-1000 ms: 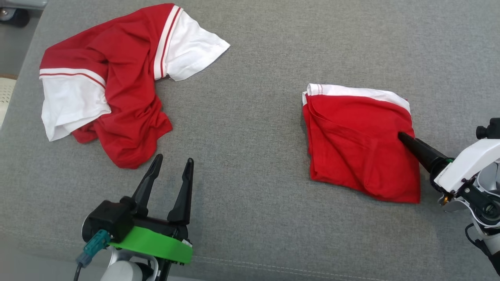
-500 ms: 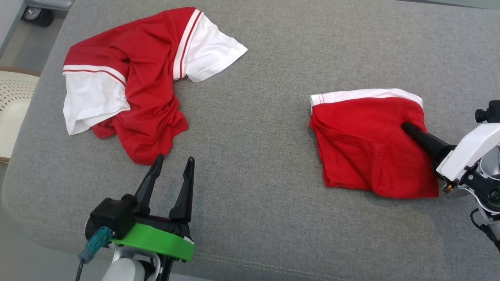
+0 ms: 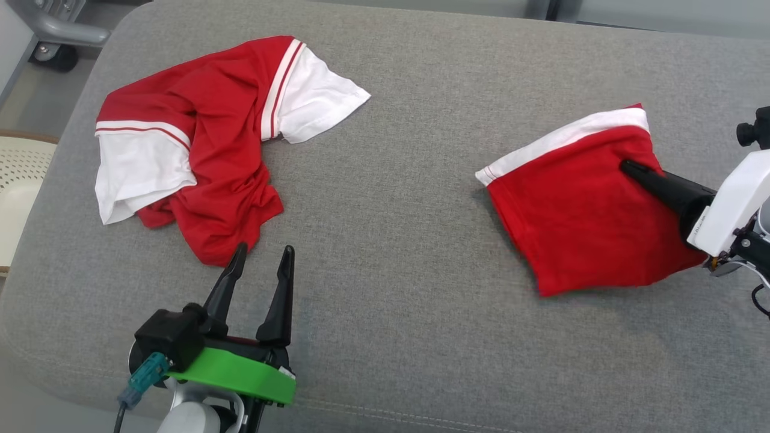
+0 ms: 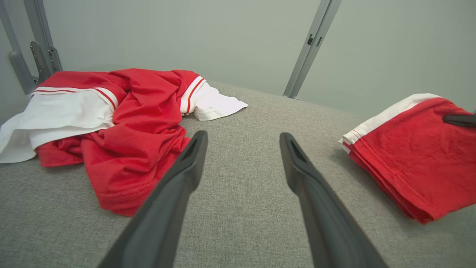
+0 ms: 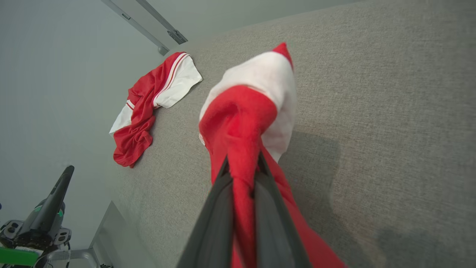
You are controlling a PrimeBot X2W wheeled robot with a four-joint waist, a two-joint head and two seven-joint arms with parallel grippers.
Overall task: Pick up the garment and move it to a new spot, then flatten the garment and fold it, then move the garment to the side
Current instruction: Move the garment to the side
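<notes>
The right gripper (image 5: 241, 167) pinched the folded red garment (image 3: 577, 210) between closed fingers (image 5: 219, 208) over the grey cushion (image 3: 409, 180). The left gripper (image 3: 263, 249) held its fingers spread near the crumpled shirt (image 3: 216, 150).

Bare test room: grey padded bench (image 3: 421, 349), plain walls (image 4: 390, 44), metal struts (image 4: 310, 48), caster (image 3: 55, 58).

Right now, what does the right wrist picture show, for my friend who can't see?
The right gripper is shut on the folded garment, pinching its red cloth above the grey cushion. A crumpled shirt, red and white, lies farther off.
</notes>
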